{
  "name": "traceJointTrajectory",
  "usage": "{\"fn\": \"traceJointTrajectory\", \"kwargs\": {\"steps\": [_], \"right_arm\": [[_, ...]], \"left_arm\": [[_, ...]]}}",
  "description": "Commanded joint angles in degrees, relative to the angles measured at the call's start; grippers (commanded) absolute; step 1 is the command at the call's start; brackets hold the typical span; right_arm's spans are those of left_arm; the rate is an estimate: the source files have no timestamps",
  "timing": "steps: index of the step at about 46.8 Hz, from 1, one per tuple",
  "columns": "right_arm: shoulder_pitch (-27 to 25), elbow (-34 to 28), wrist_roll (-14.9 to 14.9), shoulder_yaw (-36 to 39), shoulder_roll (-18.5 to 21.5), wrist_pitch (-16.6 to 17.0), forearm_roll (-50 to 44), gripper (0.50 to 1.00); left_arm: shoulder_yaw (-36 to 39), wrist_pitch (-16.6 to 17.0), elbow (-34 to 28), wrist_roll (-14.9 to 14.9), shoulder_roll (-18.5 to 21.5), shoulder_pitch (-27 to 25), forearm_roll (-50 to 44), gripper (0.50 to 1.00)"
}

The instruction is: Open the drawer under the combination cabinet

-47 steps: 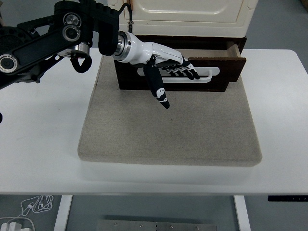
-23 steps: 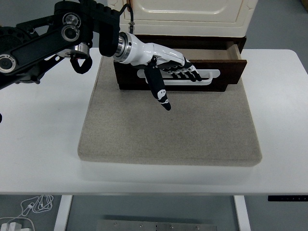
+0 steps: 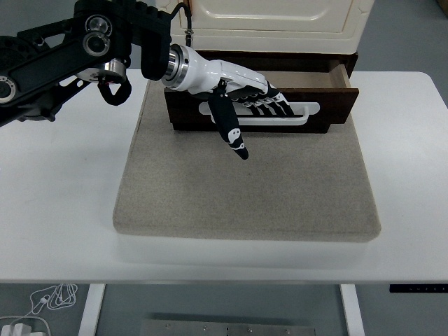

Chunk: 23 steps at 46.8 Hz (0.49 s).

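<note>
The cream combination cabinet (image 3: 273, 17) stands at the back of a grey mat (image 3: 245, 189). Under it, the dark brown drawer (image 3: 332, 112) is pulled partly out, and its pale inside (image 3: 308, 78) shows. My left hand (image 3: 262, 105), white and black, reaches in from the upper left. Its four fingers (image 3: 274, 106) are hooked into the white handle (image 3: 308, 112) on the drawer front. The thumb (image 3: 231, 129) points down over the mat, free of the drawer. My right arm is out of view.
The mat lies on the white table (image 3: 56, 210), with bare table to its left, right and front. My left arm's black links (image 3: 63, 59) cross the upper left corner. White cables (image 3: 42, 304) lie on the floor at the bottom left.
The drawer has slid a little further out toward me, with the hand's fingers staying in the handle and shifting slightly right.
</note>
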Motion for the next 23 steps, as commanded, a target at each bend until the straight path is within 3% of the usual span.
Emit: {"fn": "traceJointTrajectory", "kwargs": {"steps": [1, 23], "right_arm": [[0.0, 0.0, 0.0, 0.0, 0.0, 0.0, 0.0, 0.928], [0.0, 0.0, 0.0, 0.0, 0.0, 0.0, 0.0, 0.928]], "left_arm": [[0.1, 0.0, 0.0, 0.0, 0.0, 0.1, -0.4, 0.992], [0.4, 0.0, 0.6, -0.1, -0.2, 0.2, 1.2, 0.984]]}}
